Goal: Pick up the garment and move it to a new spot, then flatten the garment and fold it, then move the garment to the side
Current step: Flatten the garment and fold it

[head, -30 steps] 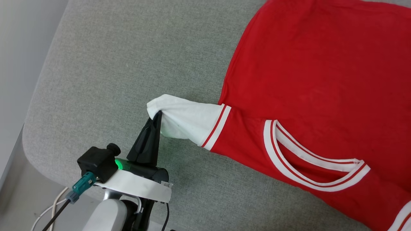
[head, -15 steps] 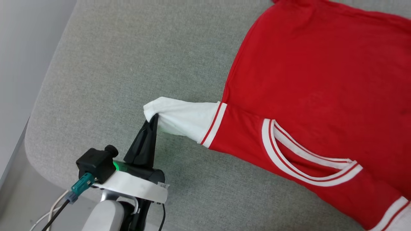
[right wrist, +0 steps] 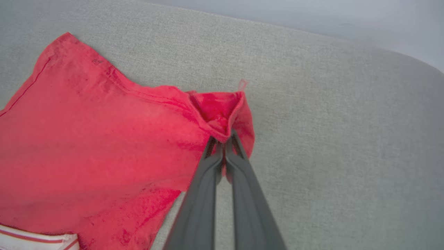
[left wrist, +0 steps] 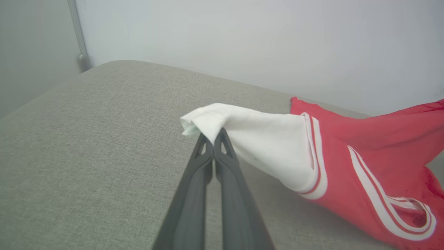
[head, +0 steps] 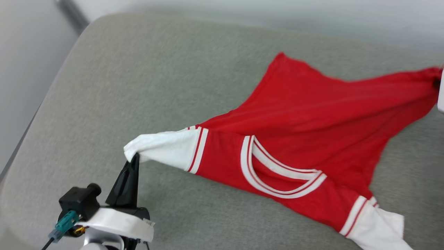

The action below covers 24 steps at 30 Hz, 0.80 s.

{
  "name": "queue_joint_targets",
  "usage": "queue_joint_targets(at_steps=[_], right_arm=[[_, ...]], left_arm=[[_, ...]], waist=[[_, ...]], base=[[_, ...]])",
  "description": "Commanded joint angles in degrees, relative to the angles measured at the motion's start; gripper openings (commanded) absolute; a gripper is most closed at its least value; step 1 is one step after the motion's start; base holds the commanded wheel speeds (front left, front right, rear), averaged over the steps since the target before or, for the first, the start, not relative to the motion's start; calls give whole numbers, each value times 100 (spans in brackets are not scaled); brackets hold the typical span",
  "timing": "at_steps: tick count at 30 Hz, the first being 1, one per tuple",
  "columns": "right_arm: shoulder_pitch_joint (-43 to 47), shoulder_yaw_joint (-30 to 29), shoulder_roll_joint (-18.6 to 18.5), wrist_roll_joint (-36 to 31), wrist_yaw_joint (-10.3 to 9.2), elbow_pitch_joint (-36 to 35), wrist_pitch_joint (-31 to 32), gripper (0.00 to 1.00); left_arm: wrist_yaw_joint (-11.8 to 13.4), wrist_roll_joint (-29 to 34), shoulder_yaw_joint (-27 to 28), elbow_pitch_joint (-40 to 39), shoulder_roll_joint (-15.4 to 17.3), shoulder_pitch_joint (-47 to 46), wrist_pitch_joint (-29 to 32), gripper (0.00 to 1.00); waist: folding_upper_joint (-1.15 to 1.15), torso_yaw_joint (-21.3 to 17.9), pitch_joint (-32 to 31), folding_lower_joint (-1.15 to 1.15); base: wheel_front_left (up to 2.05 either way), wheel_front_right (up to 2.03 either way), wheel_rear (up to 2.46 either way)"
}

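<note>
**A:** Head view, first entry?
**B:** One garment (head: 312, 114), a red jersey, on the grey upholstered surface (head: 138, 69). It is drawn taut from the white sleeve (head: 163, 149) at near left to a hem corner at far right. The left gripper (head: 134, 159) has its fingers together, pinching the sleeve tip.

**A:** Left wrist view?
**B:** The left gripper (left wrist: 213, 139) is clamped on the folded white cuff, which is raised above the surface. The red body trails right, and the striped neckline (left wrist: 392, 205) lies at near right.

**A:** Right wrist view?
**B:** The right gripper (right wrist: 223, 140) is closed on a bunched red hem corner (right wrist: 222, 111). The garment (right wrist: 86, 139) spreads left over the grey surface.
</note>
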Motion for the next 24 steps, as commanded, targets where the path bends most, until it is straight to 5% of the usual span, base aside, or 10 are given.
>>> queue_joint_targets(at_steps=[1, 9, 15, 23, 24], right_arm=[[406, 44, -123, 167, -4, -271, 51, 0], [2763, -327, -227, 701, -3, -2046, 416, 0], [4557, -851, 337, 714, -3, -2950, 509, 0], [6029, -1159, 1361, 585, -3, -3272, 327, 0], [6070, -1206, 1474, 606, -3, -3269, 229, 46]], left_arm=[[35, -48, 51, -31, 51, 132, 34, 0], [150, -282, 276, -107, 239, 588, 249, 0], [281, -355, 415, -81, 366, 826, 380, 0], [348, -375, 431, -105, 484, 937, 565, 0], [351, -373, 418, -116, 486, 918, 580, 0]], waist=[[0, -513, -515, 0], [0, -1168, -939, 0], [0, -1510, -1086, 0], [0, -1738, -1094, 0], [0, -1747, -1084, 0]], base=[[0, 0, 0], [0, 0, 0], [0, 0, 0], [0, 0, 0], [0, 0, 0]])
